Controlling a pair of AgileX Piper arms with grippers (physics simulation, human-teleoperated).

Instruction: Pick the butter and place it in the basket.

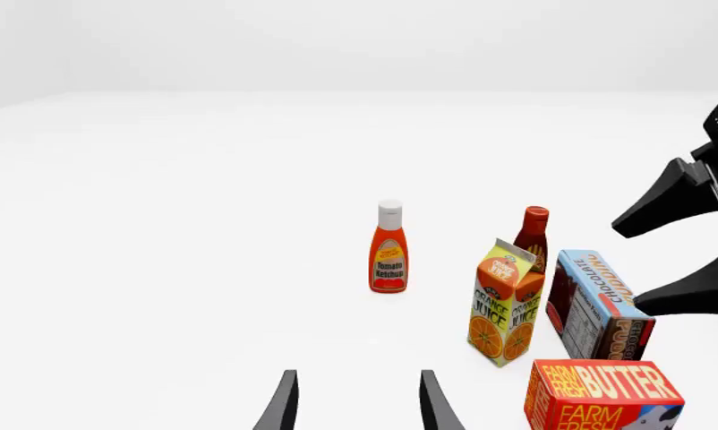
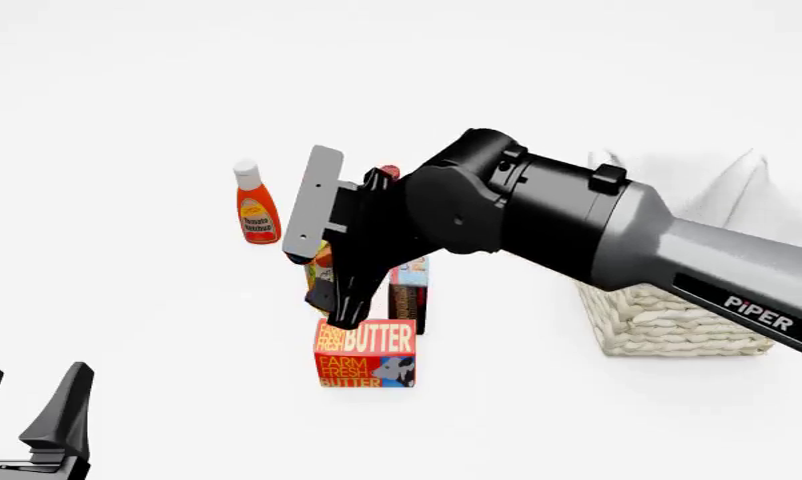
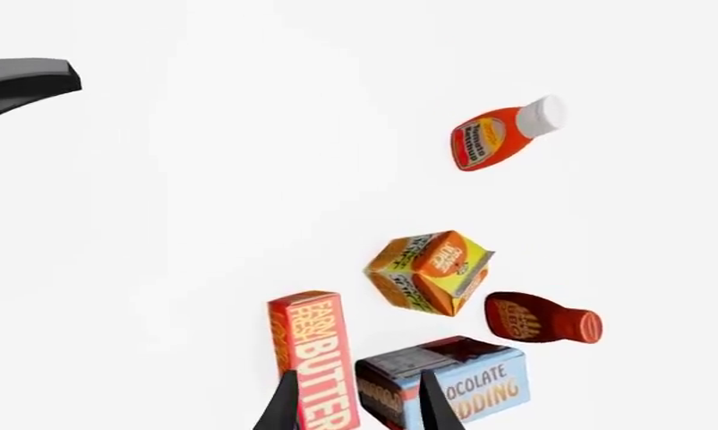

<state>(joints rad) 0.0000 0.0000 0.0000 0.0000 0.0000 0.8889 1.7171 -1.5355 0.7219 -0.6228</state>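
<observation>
Left gripper (image 2: 28,395) is seen nearest the camera, at the near left corner of the table (image 2: 134,330); its 2 fingers are spread apart and nothing is held. In the left wrist view the 2 fingertips (image 1: 285,403) are shown, over bare surface.

The butter (image 2: 365,354) is found on the table near its middle, toward the near edge, label up, not grasped. Right gripper (image 2: 352,300) is positioned directly above the butter's far edge, fingers pointing down, parted, holding nothing; contact with the carton cannot be judged. In the right wrist view the butter (image 3: 315,354) and the chocolate pudding box (image 3: 448,385) are seen beyond the fingertips (image 3: 433,403).

Behind the butter, 1 orange juice carton (image 1: 504,305), 1 dark sauce bottle (image 1: 533,235) and 1 ketchup bottle (image 2: 254,204) are noted. The basket (image 2: 668,320) is located toward the right edge, partly hidden by the right arm (image 2: 615,235).
</observation>
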